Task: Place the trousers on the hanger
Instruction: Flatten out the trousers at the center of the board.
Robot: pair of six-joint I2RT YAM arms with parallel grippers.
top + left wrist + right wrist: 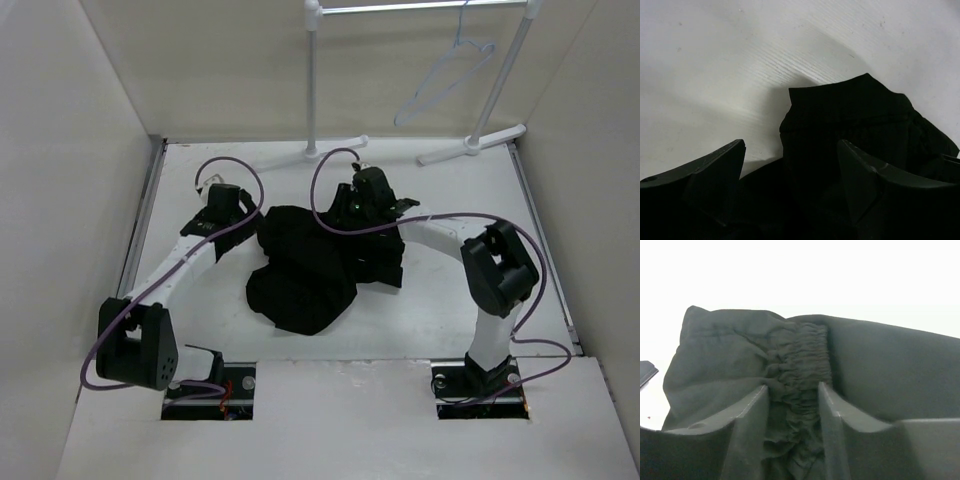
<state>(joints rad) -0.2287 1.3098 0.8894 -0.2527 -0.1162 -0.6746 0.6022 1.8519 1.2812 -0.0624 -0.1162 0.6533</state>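
White tabletop [400,325] carries everything, with the trousers [300,275] heaped at its middle between the two arms. At the heap's left edge sits the left gripper [791,145], its fingers [715,172] spread wide apart; black cloth lies in the gap and runs on beyond the tips, and nothing shows it being squeezed. At the heap's far right edge sits the right gripper [794,386]. Its fingers [752,425] stand on either side of the gathered elastic waistband, which fills the gap and touches both inner faces; whether they press it or merely flank it cannot be told.

Plain black and soft, the trousers are crumpled into a rounded mound with thick folds, the bulk bulging toward the near side, with no leg laid out straight.

Pale walls [60,150] enclose the table on the left, far and right. At the far edge stands a white rail stand [312,80], and from its bar, toward the right, hangs the hanger [445,83], tilted, well apart from the trousers.
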